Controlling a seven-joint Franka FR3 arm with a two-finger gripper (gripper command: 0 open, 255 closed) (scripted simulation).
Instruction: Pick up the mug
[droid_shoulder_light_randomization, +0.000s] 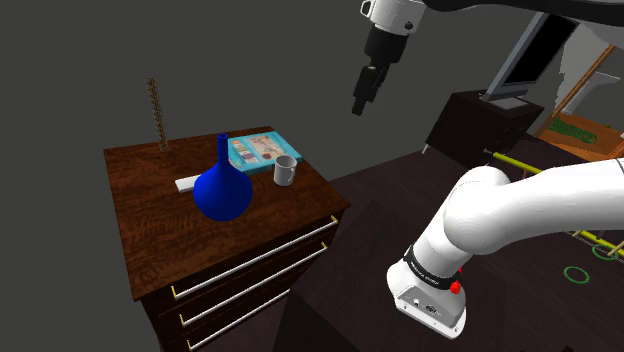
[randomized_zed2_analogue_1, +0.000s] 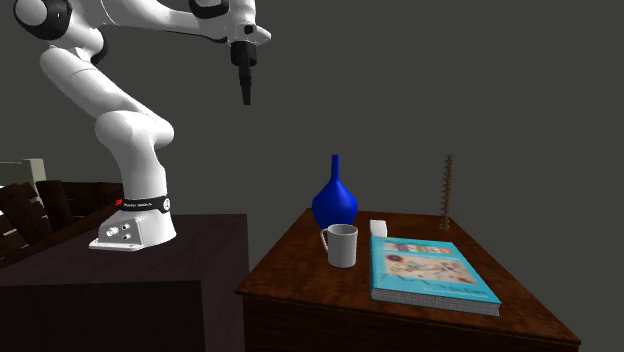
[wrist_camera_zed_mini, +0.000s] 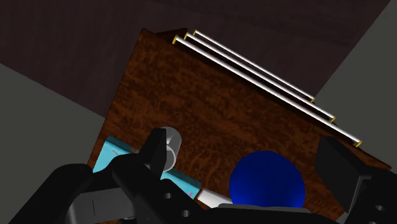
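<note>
The hand (droid_shoulder_light_randomization: 359, 107) hangs high in the upper middle of the shoulder view, pointing down, well apart from everything on the tabletop (droid_shoulder_light_randomization: 150, 215). In the wrist view its two black fingers (wrist_camera_zed_mini: 155, 150) stand wide apart with nothing between them, so the hand is open and holding nothing.

The mug (droid_shoulder_light_randomization: 285, 171) is pale grey. It stands upright near the middle of the shoulder view, on the right-hand part of the brown wood-grain tabletop. That tabletop belongs to a chest of drawers (droid_shoulder_light_randomization: 250, 290) with long pale handles (wrist_camera_zed_mini: 267, 76). The mug sits just beside the near corner of a teal book (droid_shoulder_light_randomization: 262, 150), and a round blue vase (droid_shoulder_light_randomization: 221, 190) with a slim neck stands near it, to its left in the frame.

In the second exterior view the mug (randomized_zed2_analogue_1: 341, 245) is in the centre, handle to the frame's left. The vase (randomized_zed2_analogue_1: 335, 200) is close behind it and the book (randomized_zed2_analogue_1: 430, 270) lies flat to its right. The hand (randomized_zed2_analogue_1: 246, 99) is in the upper left here, far above the mug. A small white block (randomized_zed2_analogue_1: 379, 228) lies behind the book, and a thin notched stick (randomized_zed2_analogue_1: 447, 192) stands upright at the far right of the tabletop.

In the wrist view the mug (wrist_camera_zed_mini: 172, 145) shows partly behind one finger, with the vase (wrist_camera_zed_mini: 267, 180) beside it.
</note>
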